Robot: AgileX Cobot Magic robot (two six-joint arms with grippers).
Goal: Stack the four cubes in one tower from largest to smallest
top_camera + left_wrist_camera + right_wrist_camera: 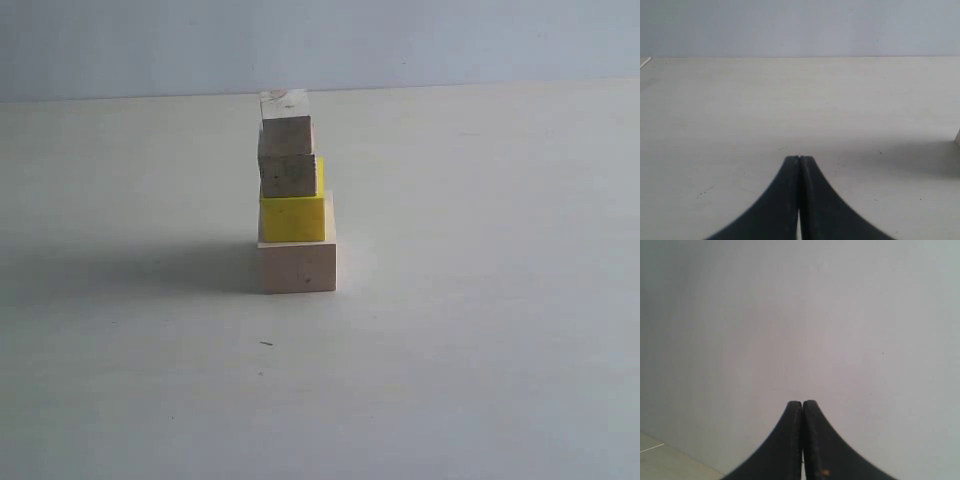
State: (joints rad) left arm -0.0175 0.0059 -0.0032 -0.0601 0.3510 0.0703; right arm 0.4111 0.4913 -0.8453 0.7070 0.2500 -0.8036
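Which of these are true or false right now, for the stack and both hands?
The tower holds four cubes. True.
The yellow cube is the base. False: the largest pale wood cube is the base, with yellow on it.
The left hand is shut and empty. True.
The right hand grips the top cube. False: it is shut and empty; the top cube rests ungripped.

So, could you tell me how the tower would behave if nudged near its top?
The tower probably tips easily: it stands tall and narrow. Its top cube sits off-centre, so it would likely slide off first.
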